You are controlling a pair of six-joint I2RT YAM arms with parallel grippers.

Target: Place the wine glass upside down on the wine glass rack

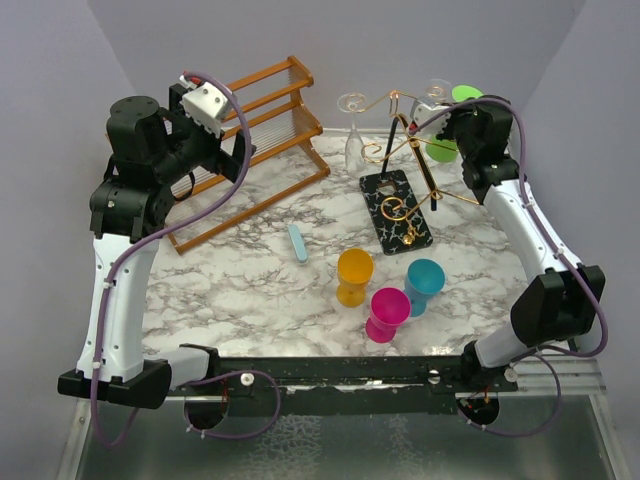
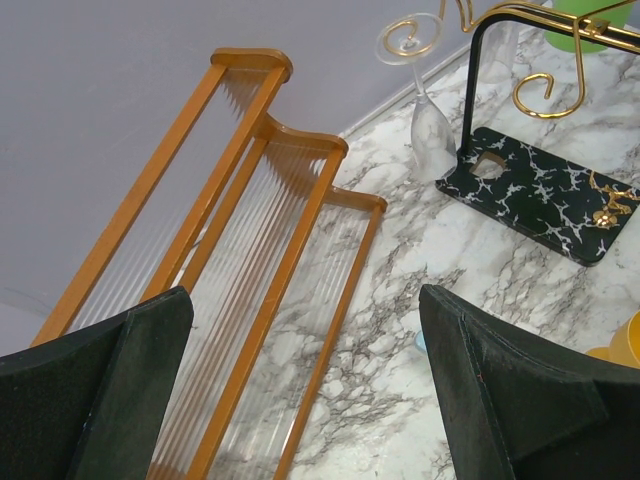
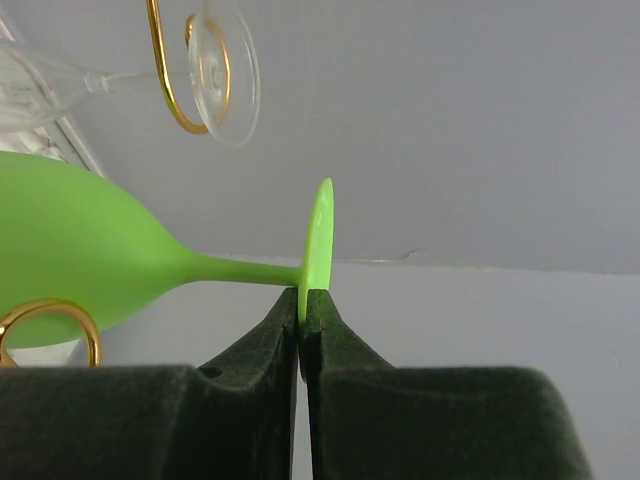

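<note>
The right gripper (image 3: 301, 300) is pinching the green wine glass (image 3: 90, 245) by its foot, upper right, beside the wine glass rack (image 1: 385, 195). The left gripper (image 2: 305, 300) is gaping wide, upper left.

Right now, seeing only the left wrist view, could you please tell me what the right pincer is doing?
Observer: The right pincer can't be seen in that view, just part of a lime-green plastic wine glass.
Operator: Which way up is it?
Observer: Foot uppermost, bowl lower, beside the curly gold wire rack.
Operator: What stands nearer the arms?
Observer: An orange plastic goblet, a pink one and a teal one stand upright on the white marbled table.
</note>
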